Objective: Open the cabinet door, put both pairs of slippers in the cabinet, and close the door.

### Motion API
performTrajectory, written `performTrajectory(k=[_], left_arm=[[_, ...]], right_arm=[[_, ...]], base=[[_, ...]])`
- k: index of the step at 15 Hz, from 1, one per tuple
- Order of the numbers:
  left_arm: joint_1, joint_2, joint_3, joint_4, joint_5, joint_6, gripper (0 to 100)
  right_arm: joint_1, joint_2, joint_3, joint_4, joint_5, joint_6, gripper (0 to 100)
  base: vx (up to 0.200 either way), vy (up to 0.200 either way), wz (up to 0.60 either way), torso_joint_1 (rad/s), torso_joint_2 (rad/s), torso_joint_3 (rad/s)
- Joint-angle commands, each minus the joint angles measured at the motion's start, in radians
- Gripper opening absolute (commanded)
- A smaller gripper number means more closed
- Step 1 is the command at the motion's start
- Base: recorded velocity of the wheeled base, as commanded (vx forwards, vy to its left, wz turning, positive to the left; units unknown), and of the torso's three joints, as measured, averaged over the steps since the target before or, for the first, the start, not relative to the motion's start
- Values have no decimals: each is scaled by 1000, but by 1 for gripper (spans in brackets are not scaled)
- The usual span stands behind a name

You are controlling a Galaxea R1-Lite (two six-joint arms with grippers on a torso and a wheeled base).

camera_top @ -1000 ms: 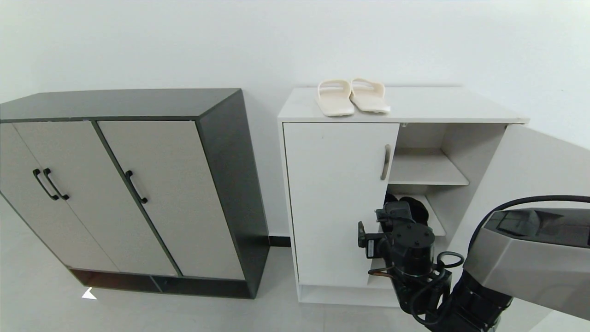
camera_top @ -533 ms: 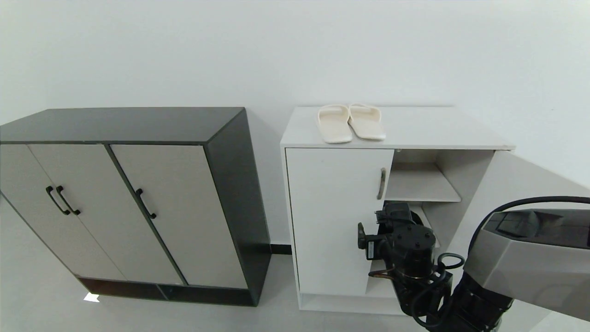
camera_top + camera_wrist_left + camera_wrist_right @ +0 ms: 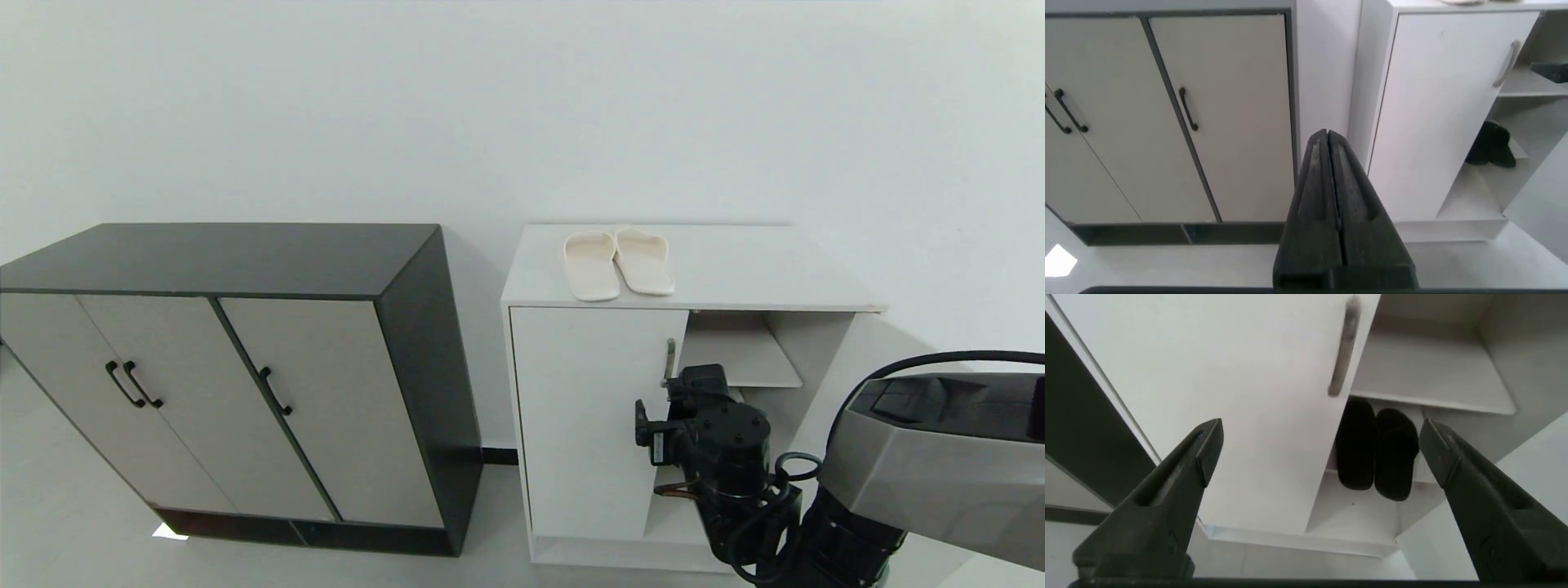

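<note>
**One pair shelved, one waiting on top**

The black slippers (image 3: 1376,453) are seen on the lower shelf of the white cabinet (image 3: 588,425), the cream slippers (image 3: 617,261) on its top. The right gripper (image 3: 1321,433) is held spread wide and empty before the shelves, the left gripper (image 3: 1328,139) pressed together on nothing. A cream slipper could be knocked to the floor if only its mate is pinched

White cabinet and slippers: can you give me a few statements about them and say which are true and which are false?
1. The cream slippers lie on top of the white cabinet. True.
2. The black slippers lie on the floor. False: they sit on a shelf inside the white cabinet.
3. The right gripper holds a slipper. False: it is open and empty, in front of the cabinet.
4. The left gripper is shut. True.
5. The dark cabinet has its doors open. False: they are closed.
</note>
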Motion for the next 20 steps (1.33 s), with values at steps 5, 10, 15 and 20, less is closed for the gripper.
performTrajectory(k=[5,10,15,20], left_arm=[[0,1,0,0,2,3,0],[0,1,0,0,0,0,0],[0,1,0,0,0,1,0],[0,1,0,0,0,1,0]], right_arm=[[0,27,-2,0,1,0,100],[-13,63,-10,-46,15,-23,100],[-17,11,-94,9,72,-135,100],[10,-180,-272,514,75,-15,100]], base=[[0,0,0,260,-587,-323],[0,0,0,183,-411,-222],[0,0,0,166,-359,-191],[0,0,0,21,-58,-28]])
